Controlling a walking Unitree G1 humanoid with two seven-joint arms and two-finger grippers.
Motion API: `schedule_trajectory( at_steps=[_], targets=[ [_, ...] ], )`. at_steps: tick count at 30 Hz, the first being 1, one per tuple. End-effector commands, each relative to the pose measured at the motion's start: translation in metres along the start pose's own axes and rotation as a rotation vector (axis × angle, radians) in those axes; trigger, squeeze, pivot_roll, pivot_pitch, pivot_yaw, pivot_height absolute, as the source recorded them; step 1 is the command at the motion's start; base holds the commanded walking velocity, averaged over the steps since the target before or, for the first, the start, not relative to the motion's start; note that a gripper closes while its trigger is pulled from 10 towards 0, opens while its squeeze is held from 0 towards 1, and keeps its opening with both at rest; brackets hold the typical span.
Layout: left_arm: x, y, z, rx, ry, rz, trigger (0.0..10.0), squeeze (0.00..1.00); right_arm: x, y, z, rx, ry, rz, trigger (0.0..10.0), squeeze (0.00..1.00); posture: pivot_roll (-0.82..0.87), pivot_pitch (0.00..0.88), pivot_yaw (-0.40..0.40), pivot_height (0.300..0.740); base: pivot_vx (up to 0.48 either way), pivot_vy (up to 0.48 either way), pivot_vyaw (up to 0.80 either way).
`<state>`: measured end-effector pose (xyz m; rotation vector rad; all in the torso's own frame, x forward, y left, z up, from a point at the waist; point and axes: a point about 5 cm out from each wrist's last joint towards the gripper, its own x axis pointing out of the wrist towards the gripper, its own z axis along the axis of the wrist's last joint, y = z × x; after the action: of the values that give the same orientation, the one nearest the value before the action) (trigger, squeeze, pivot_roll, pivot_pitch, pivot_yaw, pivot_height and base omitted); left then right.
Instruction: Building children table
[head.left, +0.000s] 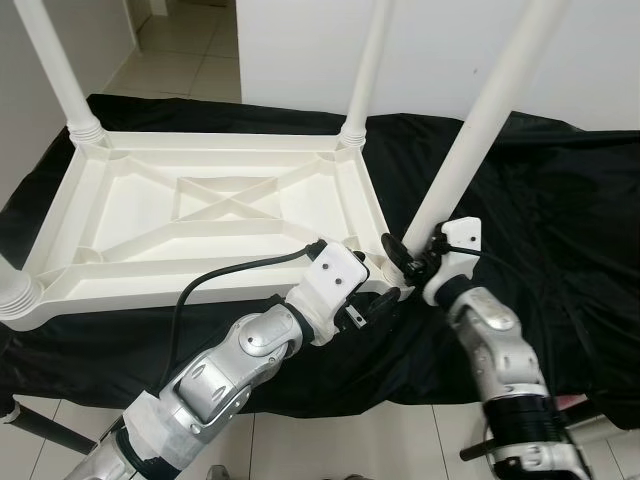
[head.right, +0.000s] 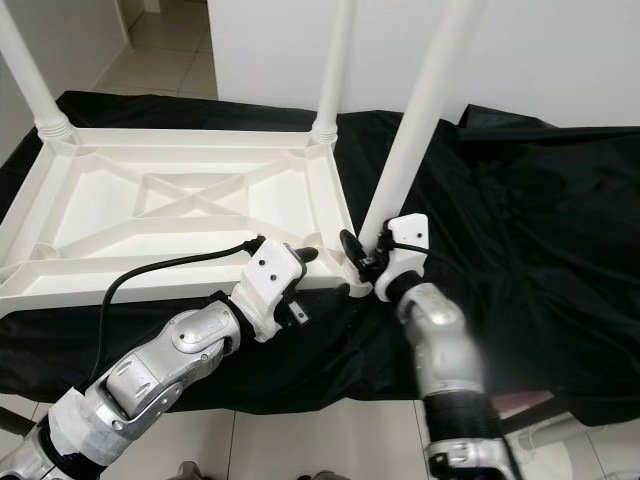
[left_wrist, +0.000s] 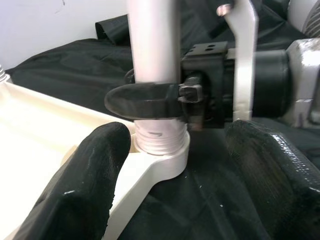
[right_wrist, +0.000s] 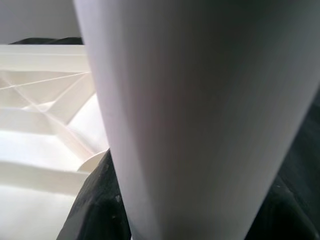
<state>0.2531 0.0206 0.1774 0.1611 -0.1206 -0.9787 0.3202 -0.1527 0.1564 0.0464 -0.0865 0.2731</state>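
Note:
A white plastic table (head.left: 230, 200) lies upside down on a black cloth (head.left: 570, 230). Its near-right leg (head.left: 480, 120) rises tilted from the corner socket (left_wrist: 167, 162). My right gripper (head.left: 405, 255) is shut on this leg just above its threaded base; one of its black fingers (left_wrist: 145, 102) wraps the tube. My left gripper (head.left: 380, 302) sits low at the same corner, open, with one finger over the table's rim and the other over the cloth. The leg (right_wrist: 200, 115) stands close before the right wrist camera.
Two more legs stand at the far-left corner (head.left: 55, 60) and far-right corner (head.left: 368, 60), and a leg base (head.left: 20, 295) shows at the near left. A white wall is behind, with tiled floor (head.left: 190, 50) at the far left. The cloth's front edge hangs near my arms.

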Motion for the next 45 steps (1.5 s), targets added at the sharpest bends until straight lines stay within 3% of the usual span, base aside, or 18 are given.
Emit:
schedule_trajectory(
  at_steps=[1, 7, 14, 19, 20, 21, 22, 33, 34, 35, 37, 45],
  targets=[
    [0.000, -0.010, -0.004, 0.017, 0.012, -0.191, 10.0, 0.00, -0.009, 0.000, -0.021, 0.049, 0.089, -0.190, 10.0, 0.00, -0.03, 0.095, -0.078, 0.740, 0.000, 0.000, 0.00],
    [0.000, -0.007, -0.005, 0.023, 0.014, -0.174, 10.0, 0.00, -0.012, 0.020, -0.026, 0.063, 0.099, -0.341, 10.0, 0.00, -0.03, 0.090, -0.082, 0.740, 0.000, 0.000, 0.00],
    [0.000, -0.004, -0.005, 0.024, 0.015, -0.163, 10.0, 0.00, -0.009, 0.039, -0.023, 0.097, 0.086, -0.349, 10.0, 0.00, -0.02, 0.089, -0.084, 0.740, 0.000, 0.000, 0.00],
    [0.000, -0.004, -0.006, 0.023, 0.015, -0.160, 10.0, 0.00, -0.009, 0.041, -0.015, 0.072, 0.052, -0.343, 10.0, 0.00, -0.03, 0.085, -0.083, 0.740, 0.000, 0.000, 0.00],
    [-0.001, -0.005, -0.006, 0.020, 0.017, -0.157, 10.0, 0.00, -0.010, 0.038, -0.013, 0.077, 0.049, -0.348, 10.0, 0.75, -0.03, 0.082, -0.084, 0.740, 0.000, 0.000, 0.00],
    [-0.001, -0.005, -0.006, 0.020, 0.017, -0.157, 10.0, 0.00, -0.010, 0.038, -0.013, 0.077, 0.049, -0.348, 10.0, 0.75, -0.03, 0.082, -0.084, 0.740, 0.000, 0.000, 0.00],
    [0.000, -0.005, -0.006, 0.021, 0.017, -0.156, 10.0, 0.00, -0.011, 0.035, -0.013, 0.078, 0.042, -0.345, 10.0, 1.00, -0.03, 0.081, -0.085, 0.740, 0.000, 0.000, 0.00],
    [-0.001, -0.003, -0.006, 0.027, 0.020, -0.139, 10.0, 0.00, -0.023, 0.022, -0.004, 0.039, -0.046, -0.237, 10.0, 1.00, -0.02, 0.076, -0.082, 0.740, 0.000, 0.000, 0.00],
    [-0.001, -0.003, -0.006, 0.026, 0.020, -0.138, 10.0, 0.00, -0.023, 0.021, -0.003, 0.046, -0.053, -0.196, 10.0, 0.00, -0.02, 0.074, -0.080, 0.740, 0.000, 0.000, 0.00],
    [-0.001, -0.003, -0.006, 0.026, 0.020, -0.138, 10.0, 0.00, -0.023, 0.021, -0.003, 0.046, -0.053, -0.196, 10.0, 0.00, -0.02, 0.074, -0.080, 0.740, 0.000, 0.000, 0.00],
    [-0.001, -0.002, -0.006, 0.021, 0.025, -0.139, 10.0, 0.00, -0.023, 0.019, 0.000, 0.038, -0.059, -0.075, 10.0, 0.00, -0.02, 0.072, -0.076, 0.740, 0.000, 0.000, 0.00],
    [0.000, -0.002, -0.005, 0.022, 0.018, -0.142, 10.0, 0.00, -0.019, 0.006, 0.008, -0.028, -0.093, 0.023, 10.0, 0.00, -0.02, 0.071, -0.074, 0.740, 0.000, 0.000, 0.00]
  ],
)
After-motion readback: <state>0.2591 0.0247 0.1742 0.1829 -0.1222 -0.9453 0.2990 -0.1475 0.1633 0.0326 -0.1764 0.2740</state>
